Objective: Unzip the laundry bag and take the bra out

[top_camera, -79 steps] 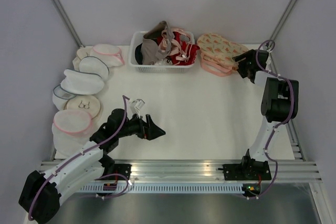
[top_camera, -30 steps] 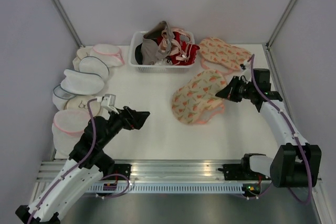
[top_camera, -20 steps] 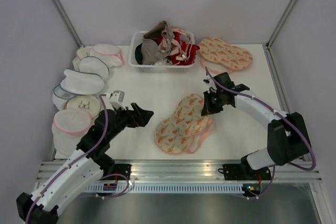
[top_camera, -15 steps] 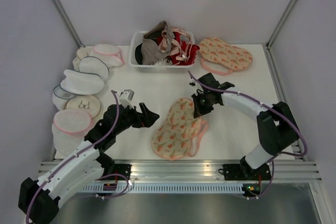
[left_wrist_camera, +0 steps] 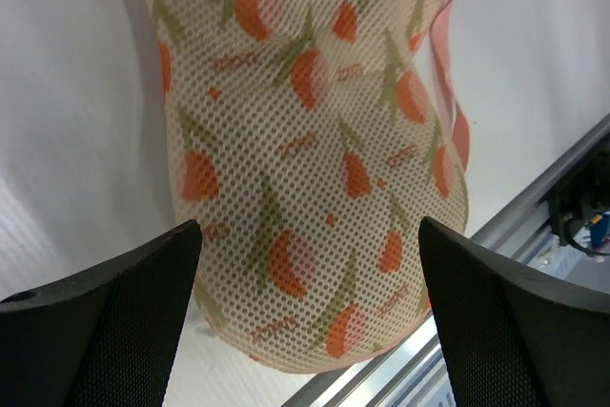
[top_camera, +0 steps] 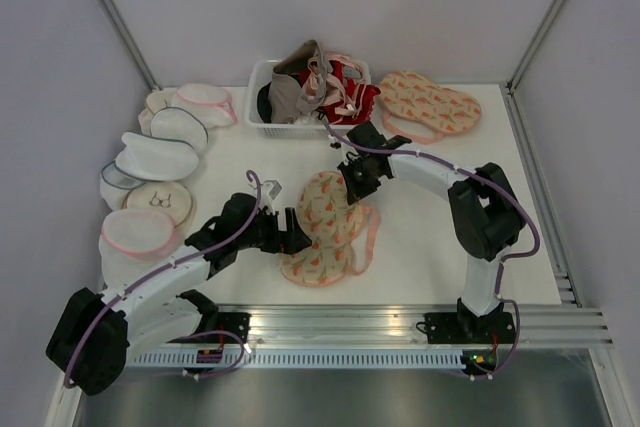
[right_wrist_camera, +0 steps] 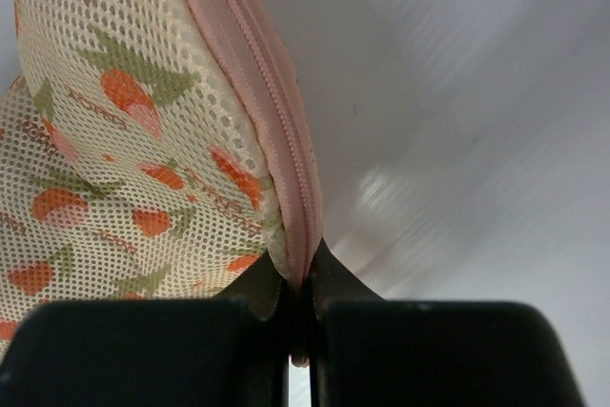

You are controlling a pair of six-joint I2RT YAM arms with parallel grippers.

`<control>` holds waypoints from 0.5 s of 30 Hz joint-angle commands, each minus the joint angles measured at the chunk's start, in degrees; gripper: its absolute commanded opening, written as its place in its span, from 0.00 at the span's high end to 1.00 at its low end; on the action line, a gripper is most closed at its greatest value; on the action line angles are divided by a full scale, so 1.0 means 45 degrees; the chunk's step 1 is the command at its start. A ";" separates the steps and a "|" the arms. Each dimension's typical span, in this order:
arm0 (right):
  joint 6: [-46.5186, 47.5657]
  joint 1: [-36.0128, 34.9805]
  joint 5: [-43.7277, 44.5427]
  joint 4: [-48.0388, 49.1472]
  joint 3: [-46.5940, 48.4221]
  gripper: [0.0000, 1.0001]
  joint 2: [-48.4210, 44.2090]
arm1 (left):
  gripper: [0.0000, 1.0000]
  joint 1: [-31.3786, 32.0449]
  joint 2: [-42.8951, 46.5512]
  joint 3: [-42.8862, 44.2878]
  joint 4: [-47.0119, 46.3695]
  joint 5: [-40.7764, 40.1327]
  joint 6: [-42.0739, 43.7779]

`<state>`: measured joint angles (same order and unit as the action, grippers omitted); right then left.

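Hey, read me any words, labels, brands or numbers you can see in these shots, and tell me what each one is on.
Laundry bag: tiny orange lettering printed between the fruit motifs, seen in both wrist views; too small and blurred to read.
No other words, labels, brands or numbers can be read in any view.

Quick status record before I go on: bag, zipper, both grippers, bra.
bag: peach, watermelon-print, two-lobed mesh laundry bag, mid-table between the arms
zipper: pink zipper, closed along the visible stretch
right gripper: shut on the bag's zipper edge
left gripper: open, fingers either side of the bag's near lobe, not gripping
bra: not visible
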<state>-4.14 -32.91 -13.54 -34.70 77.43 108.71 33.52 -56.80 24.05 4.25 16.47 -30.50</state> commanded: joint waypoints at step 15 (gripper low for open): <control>0.1350 0.0008 0.0237 0.0308 0.0587 1.00 0.0551 | 0.03 0.0032 -0.0637 0.0006 0.0445 -0.3235 -0.0273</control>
<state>-1.06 -32.91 -12.58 -34.26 80.12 110.89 33.52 -56.45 22.79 9.91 0.01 -30.65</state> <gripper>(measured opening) 0.032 0.972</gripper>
